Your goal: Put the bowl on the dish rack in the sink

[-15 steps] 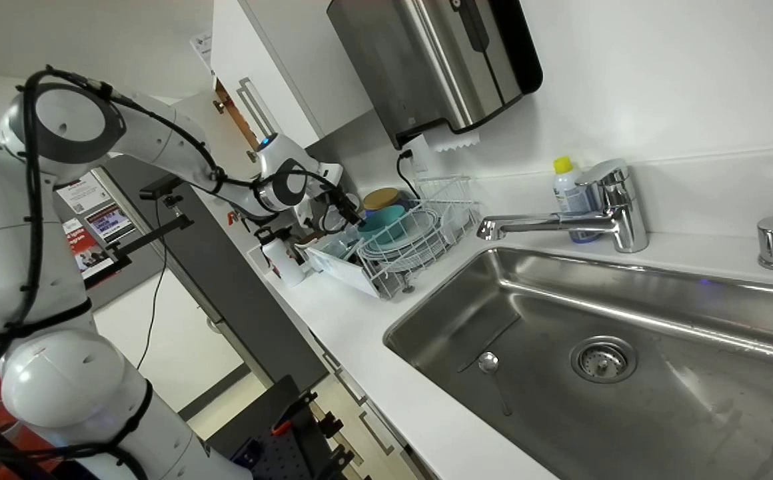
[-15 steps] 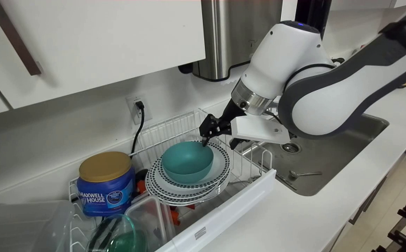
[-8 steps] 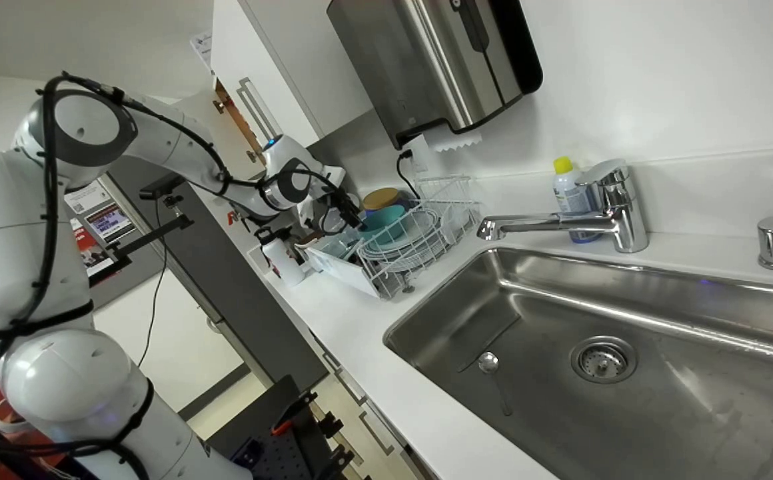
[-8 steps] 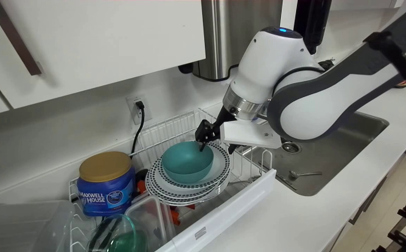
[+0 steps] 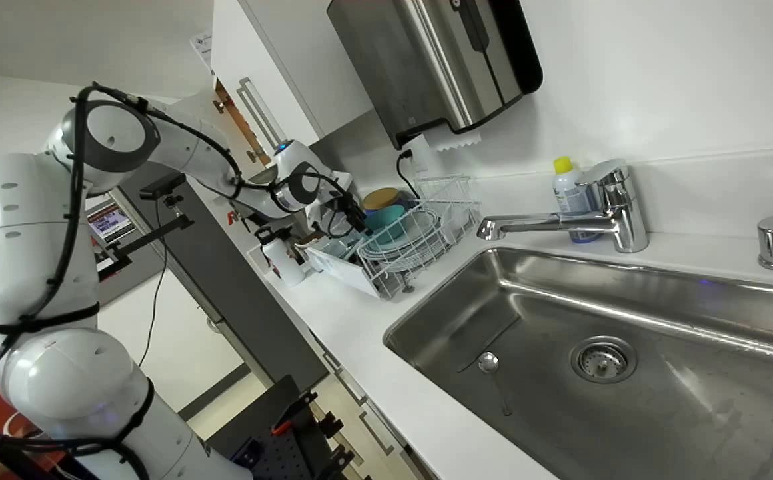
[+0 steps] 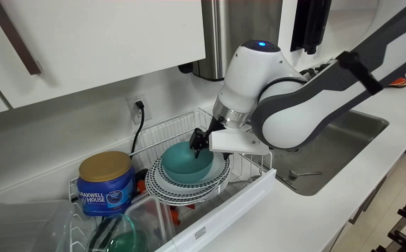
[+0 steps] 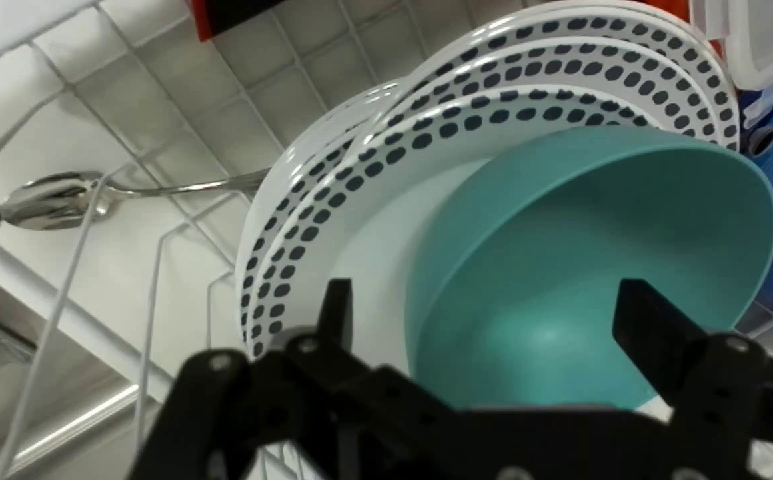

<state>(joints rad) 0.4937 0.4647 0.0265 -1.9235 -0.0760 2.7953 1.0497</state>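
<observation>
The teal bowl sits on a stack of plates in the white wire dish rack, beside the sink. The bowl also shows in an exterior view and in the wrist view, tilted there. My gripper is above the bowl's sink-side rim. In the wrist view my gripper is open with nothing between its pads. One finger is over the plate outside the bowl, the other over the bowl's inside. The rim lies between them; contact is not visible. The steel sink shows partly in an exterior view.
Dotted plates lie under the bowl. A blue coffee can and clear containers are in the rack's near part. A paper towel dispenser hangs above. The faucet reaches over the sink, which holds a spoon.
My gripper has moved down and away from the sink, toward the bowl, with one finger now over the bowl's inside. The bowl and plates have not moved.
</observation>
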